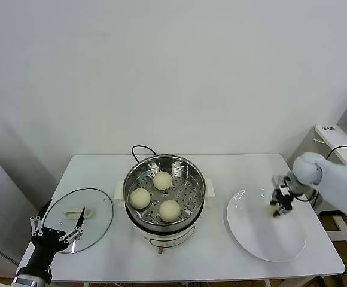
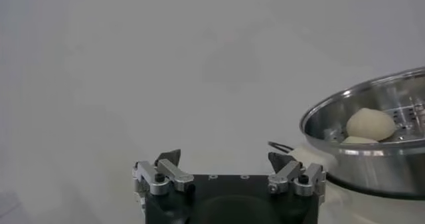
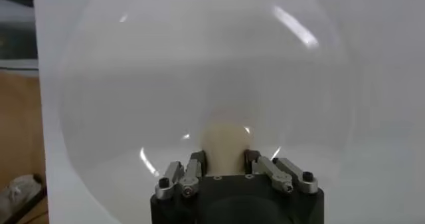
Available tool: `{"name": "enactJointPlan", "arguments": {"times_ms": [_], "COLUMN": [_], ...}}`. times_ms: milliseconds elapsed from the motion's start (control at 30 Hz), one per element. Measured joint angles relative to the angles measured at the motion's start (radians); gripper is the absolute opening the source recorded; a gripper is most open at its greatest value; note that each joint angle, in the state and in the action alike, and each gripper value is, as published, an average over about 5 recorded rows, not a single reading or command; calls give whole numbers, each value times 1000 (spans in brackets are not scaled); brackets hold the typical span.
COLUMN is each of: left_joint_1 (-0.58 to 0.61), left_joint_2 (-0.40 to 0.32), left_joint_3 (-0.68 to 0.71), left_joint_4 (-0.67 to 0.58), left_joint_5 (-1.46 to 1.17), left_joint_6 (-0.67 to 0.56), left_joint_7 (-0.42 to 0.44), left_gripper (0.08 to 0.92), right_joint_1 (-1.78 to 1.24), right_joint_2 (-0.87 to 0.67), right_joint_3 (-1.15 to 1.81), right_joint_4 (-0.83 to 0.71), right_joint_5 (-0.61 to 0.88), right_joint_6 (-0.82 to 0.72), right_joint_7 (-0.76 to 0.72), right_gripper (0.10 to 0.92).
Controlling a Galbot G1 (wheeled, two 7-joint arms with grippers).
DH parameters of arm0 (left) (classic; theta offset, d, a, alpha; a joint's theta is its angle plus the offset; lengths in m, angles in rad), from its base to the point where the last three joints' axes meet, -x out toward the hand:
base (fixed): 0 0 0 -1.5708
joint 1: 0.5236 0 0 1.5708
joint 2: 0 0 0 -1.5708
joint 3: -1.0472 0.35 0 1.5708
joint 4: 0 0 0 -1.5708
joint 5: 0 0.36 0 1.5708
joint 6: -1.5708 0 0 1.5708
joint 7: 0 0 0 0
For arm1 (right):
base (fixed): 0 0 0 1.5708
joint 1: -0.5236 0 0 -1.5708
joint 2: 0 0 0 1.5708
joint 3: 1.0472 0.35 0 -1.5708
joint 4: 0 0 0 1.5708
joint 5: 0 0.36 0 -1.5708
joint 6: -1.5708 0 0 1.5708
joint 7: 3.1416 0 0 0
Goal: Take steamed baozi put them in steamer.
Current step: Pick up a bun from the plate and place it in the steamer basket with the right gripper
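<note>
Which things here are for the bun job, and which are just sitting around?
For the job:
- three baozi already in the steamer
- fourth baozi between the right tool fingers, over the white plate

Just sitting around:
- glass lid on the table
- left tool, open, waiting beside the lid

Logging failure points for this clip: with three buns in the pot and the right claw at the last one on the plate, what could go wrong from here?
1. The right claw grips the last bun by its sides; soft dough could dent or slip during the carry.
2. The plate sits near the table's front edge, so a drag on lifting might shift it.
3. Three buns already fill much of the pot, so the fourth may land on one.
4. The left claw hangs open over the glass lid.
</note>
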Motion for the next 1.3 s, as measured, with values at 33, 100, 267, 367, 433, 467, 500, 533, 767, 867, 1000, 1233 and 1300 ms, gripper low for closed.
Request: {"name": "enactJointPlan", "arguments": {"times_ms": [33, 100, 267, 367, 433, 467, 500, 533, 767, 867, 1000, 1233, 1300], "left_joint_1": [-1, -3, -10, -14, -16, -17, -18, -19, -23, -22, -26, -26, -25], "left_joint_2": [-1, -1, -3, -6, -8, -9, -10, -11, -19, -18, -15, -15, -15], "left_joint_3": [0, 0, -1, 1, 3, 3, 3, 2, -5, -8, -11, -11, -13], "left_joint_4": [0, 1, 5, 7, 7, 7, 8, 9, 17, 18, 21, 29, 30], "left_joint_5": [0, -1, -4, -4, -5, -6, -7, -8, -14, -19, -24, -25, -25], "left_joint_6": [0, -1, -1, -1, -1, -1, -1, -1, -5, -6, -6, -7, -8], "left_joint_7": [0, 0, 1, 1, 1, 1, 1, 1, 1, 1, 1, 2, 2], "left_gripper": [823, 823, 823, 823, 823, 823, 823, 823, 823, 823, 823, 823, 823], "right_joint_1": [42, 131, 318, 388, 419, 431, 440, 446, 434, 414, 388, 353, 348], "right_joint_2": [14, 50, 162, 235, 283, 307, 329, 350, 451, 470, 478, 471, 466], "right_joint_3": [-26, -79, -167, -192, -205, -211, -217, -221, -242, -255, -268, -283, -289], "right_joint_4": [2, 3, 5, 11, 19, 24, 29, 35, 71, 84, 101, 121, 127], "right_joint_5": [30, 97, 279, 369, 414, 433, 449, 463, 514, 517, 512, 493, 489], "right_joint_6": [-3, -11, -46, -79, -102, -114, -125, -136, -203, -222, -236, -255, -258], "right_joint_7": [-3, -9, -17, -13, -6, -2, 2, 8, 54, 70, 90, 110, 114], "right_gripper": [350, 353, 356, 351, 350, 351, 351, 351, 351, 354, 357, 366, 374]}}
